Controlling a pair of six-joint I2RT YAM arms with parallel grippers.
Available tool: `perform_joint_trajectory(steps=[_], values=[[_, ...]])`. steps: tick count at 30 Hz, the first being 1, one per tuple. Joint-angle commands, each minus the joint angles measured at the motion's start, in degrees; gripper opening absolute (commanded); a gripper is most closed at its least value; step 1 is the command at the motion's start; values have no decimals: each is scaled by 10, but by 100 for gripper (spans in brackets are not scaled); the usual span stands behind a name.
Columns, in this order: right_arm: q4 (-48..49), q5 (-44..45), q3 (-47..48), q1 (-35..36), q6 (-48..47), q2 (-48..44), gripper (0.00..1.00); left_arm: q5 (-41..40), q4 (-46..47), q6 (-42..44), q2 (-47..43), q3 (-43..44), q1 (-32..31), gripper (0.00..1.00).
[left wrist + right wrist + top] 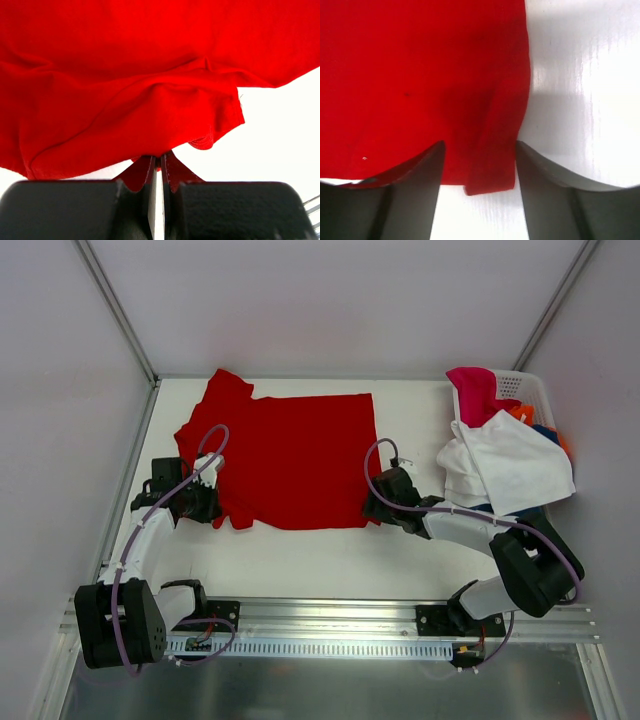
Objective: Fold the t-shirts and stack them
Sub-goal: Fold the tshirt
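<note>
Red shirt: The red t-shirt (pixel 290 455) lies spread out in the middle of the table (pixel 320 560), just in front of both arms.
Left hand: The left gripper (pixel 159 170) is squeezed tight on a bit of red cloth at the near left corner. The cloth bunches up in soft folds there.
Right hand: The right gripper (pixel 479 155) sits at the near right corner. Its fingers stand apart with the corner between them, and it does not look pinched yet.
Why: Holding both near corners would likely let the arms lift that edge together, so the fold comes out even.
Other shirts: The white t-shirt (pixel 515 465) hangs over the basket (pixel 535 390) at the right, with the pink t-shirt (pixel 475 390) sticking up behind it.
Stack: No folded shirt shows yet.
</note>
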Motion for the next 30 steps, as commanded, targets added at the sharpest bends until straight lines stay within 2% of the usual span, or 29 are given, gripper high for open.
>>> perform_joint_trajectory(steps=[1,2,5,6,8,23,26,30], values=[[-21,-4,6,-3,8,4,58,-1,12,11,-8,-2,8,0],[-24,-1,7,-3,7,2,56,-1,12,11,-9,-2,8,0],[-44,8,6,-3,6,-6,39,-2,12,9,-12,-2,10,0],[-47,12,7,-3,5,-7,22,-3,12,10,-13,-2,10,0],[-62,21,12,-3,5,-9,1,-6,11,8,-19,-1,11,0],[-189,93,40,-3,-32,-106,0,-64,-9,3,-55,40,24,0],[-194,100,53,-3,-44,-107,1,-60,-8,-1,-46,45,24,0],[-194,97,85,-10,-59,-64,0,-53,-8,-8,-21,71,27,0]])
